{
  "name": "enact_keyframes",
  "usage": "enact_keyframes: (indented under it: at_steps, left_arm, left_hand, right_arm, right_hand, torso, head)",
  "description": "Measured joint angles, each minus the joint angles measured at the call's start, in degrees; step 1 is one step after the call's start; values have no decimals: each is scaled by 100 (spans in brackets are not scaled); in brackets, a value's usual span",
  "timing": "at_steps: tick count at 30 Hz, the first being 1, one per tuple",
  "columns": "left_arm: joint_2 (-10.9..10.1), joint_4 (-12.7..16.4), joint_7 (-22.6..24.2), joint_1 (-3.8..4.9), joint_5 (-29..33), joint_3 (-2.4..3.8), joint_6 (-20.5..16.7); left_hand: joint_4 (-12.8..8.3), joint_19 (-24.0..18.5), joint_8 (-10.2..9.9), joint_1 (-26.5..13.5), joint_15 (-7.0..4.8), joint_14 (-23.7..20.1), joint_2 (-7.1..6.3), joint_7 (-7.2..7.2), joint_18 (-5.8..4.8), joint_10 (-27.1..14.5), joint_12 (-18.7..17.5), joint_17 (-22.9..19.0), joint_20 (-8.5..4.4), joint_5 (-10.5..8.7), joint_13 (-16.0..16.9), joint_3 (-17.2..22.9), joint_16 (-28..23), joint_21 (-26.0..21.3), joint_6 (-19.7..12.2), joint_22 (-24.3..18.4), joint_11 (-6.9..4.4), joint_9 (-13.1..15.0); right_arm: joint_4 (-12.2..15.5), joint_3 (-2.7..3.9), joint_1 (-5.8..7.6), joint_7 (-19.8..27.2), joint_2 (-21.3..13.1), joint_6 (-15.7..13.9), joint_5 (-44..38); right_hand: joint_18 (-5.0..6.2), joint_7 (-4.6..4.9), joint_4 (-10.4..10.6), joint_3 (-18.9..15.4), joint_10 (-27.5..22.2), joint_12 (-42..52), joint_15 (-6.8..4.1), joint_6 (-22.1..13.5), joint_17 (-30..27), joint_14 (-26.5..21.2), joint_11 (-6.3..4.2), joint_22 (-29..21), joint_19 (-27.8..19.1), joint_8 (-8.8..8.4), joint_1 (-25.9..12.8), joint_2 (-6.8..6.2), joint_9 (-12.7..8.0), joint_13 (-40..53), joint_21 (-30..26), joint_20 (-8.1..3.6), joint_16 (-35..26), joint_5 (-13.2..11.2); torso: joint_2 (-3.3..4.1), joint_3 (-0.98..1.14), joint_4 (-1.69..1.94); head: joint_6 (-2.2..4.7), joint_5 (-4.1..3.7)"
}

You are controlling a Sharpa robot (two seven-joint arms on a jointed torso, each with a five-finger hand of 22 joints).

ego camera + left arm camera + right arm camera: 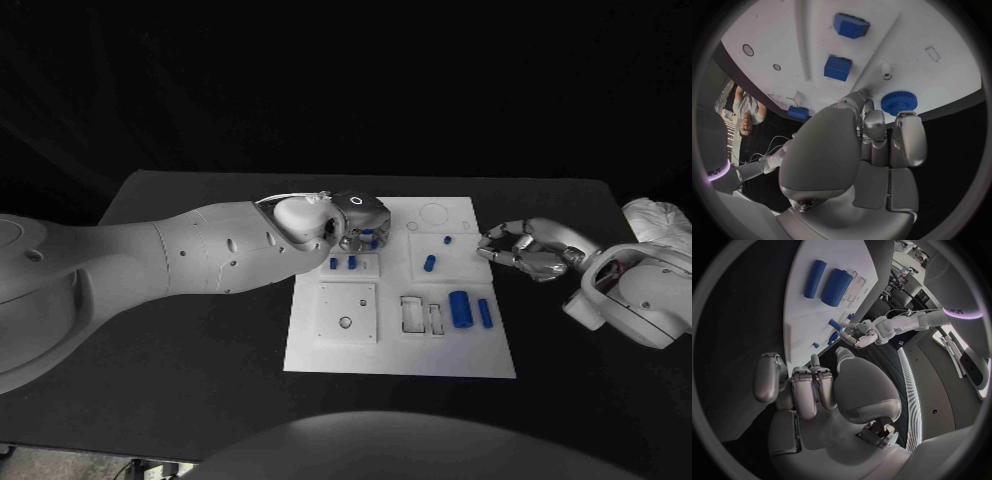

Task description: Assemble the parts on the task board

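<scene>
The table (202, 330) is black. The task board (404, 355) on it is white, with thin grey outlines marking its recesses. The parts are blue: a thick cylinder (460, 308) and a thinner rod (485, 313) near the board's right edge, a small peg (430, 263) above them, and two square blocks (837, 68) seen from the left wrist. A blue gear (898, 102) shows ridged teeth round its rim. Both arms are white; the left hand (361, 225) and right hand (516, 248) are silver, perhaps with darker grey pads.
</scene>
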Motion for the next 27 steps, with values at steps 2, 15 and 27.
enact_keyframes:
  at_steps: [2,15,27]
  left_arm:
    - [-6,6,0,-1,-19,0,-72]
    - [-497,603,-26,140,-112,55,-441]
    - [-1358,1378,-75,447,-118,4,-434]
  left_hand:
    - [-16,0,13,7,0,0,6,5,0,18,31,-7,0,2,4,3,-5,20,32,0,1,0]
    - [-71,0,34,4,0,0,21,45,0,270,65,-158,0,-5,0,26,-34,66,176,0,17,-3]
    - [-71,0,55,-103,-21,21,-10,4,0,398,-24,-230,0,-172,-63,26,-72,90,257,4,-31,-48]
  right_arm:
    - [0,0,-1,-1,-2,5,0]
    - [-5,0,-4,-6,-13,16,4]
    - [27,0,-4,0,-27,16,31]
  right_hand:
    - [0,0,0,0,0,0,0,0,0,0,0,0,0,0,0,0,0,0,0,0,0,0]
    - [0,0,0,0,0,0,0,0,0,0,0,-1,0,0,0,0,0,0,0,0,0,22]
    - [0,0,0,0,0,0,0,0,2,0,0,-1,0,0,18,18,-5,0,0,0,0,22]
  torso:
    - [0,0,0]
    - [-7,4,3]
    - [-10,8,8]
  head:
    - [0,2]
    - [0,3]
    - [0,10]
